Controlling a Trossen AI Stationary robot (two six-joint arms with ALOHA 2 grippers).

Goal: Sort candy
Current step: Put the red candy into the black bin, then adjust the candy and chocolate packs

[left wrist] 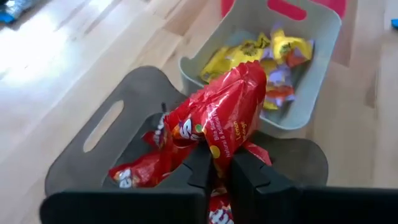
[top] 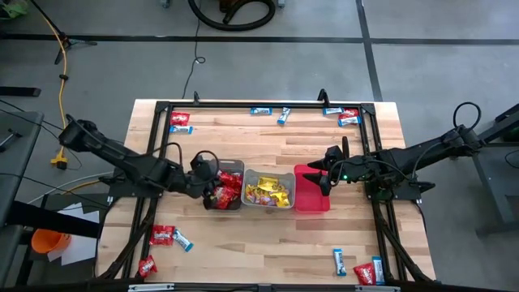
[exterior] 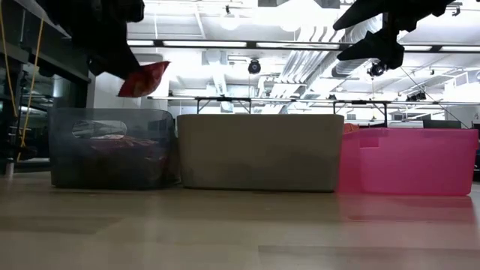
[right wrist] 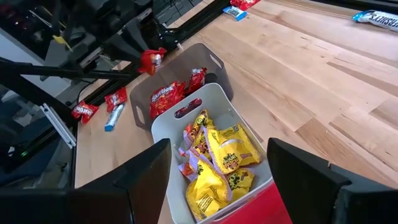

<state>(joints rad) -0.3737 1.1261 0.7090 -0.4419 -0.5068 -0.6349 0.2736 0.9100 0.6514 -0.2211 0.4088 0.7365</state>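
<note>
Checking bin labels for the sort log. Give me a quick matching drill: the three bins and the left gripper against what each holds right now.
Column A:
1. dark grey bin
2. light grey bin
3. pink bin
4. left gripper

Column B:
a. yellow packets
b. one red packet pinched above a bin
c. no candy seen inside
d. a pile of red packets

Pairs: 1-d, 2-a, 3-c, 4-b. The right gripper hangs open over the pink bin, holding nothing.
</note>
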